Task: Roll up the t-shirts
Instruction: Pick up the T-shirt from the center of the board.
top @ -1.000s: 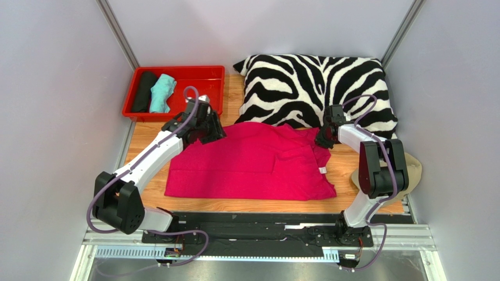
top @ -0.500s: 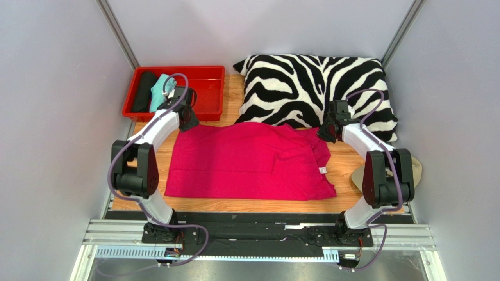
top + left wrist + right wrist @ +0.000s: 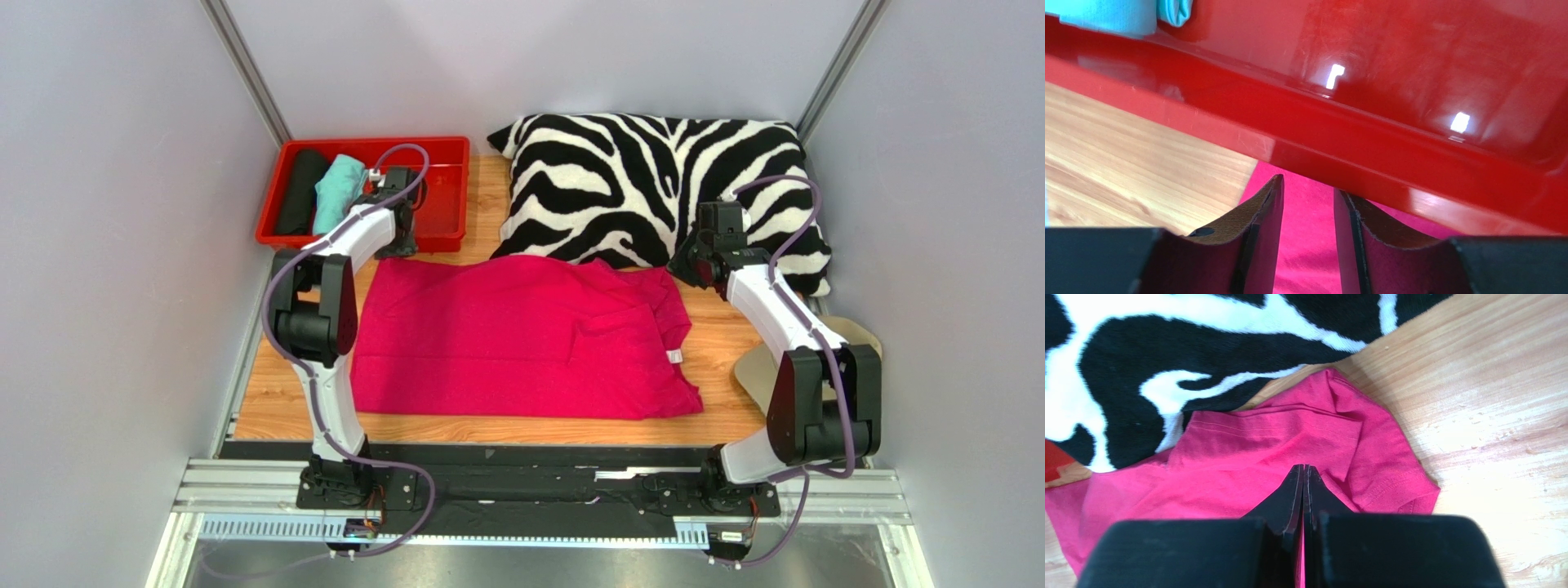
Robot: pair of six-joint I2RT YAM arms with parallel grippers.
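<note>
A pink t-shirt (image 3: 521, 337) was spread flat on the wooden table (image 3: 724, 337), filling most of its middle. Its far edge was laid against the near side of a zebra-striped pillow (image 3: 650, 184). Its far left corner was reached almost to the near wall of a red tray (image 3: 442, 150). A small white label (image 3: 673, 357) was seen at the shirt's right edge. In the tray's left part a black roll (image 3: 301, 190) and a teal roll (image 3: 337, 194) were laid side by side, and the tray's right part was left bare.

Bare wood was exposed in a strip along the shirt's left edge, in a thin band along its near edge, and in a wider patch to its right. That patch was bounded by a beige cap (image 3: 761, 374), which was partly hidden behind the right arm. A narrow gap of wood was also left between tray and pillow.

The left gripper (image 3: 1308, 202) was held just before the tray's near wall, above the shirt's corner. Its fingers were parted, and only pink cloth lying below was seen between them. The right gripper (image 3: 1303, 478) was placed over the shirt's far right corner, beside the pillow's edge, with its fingers pressed together. No cloth was caught between them.
</note>
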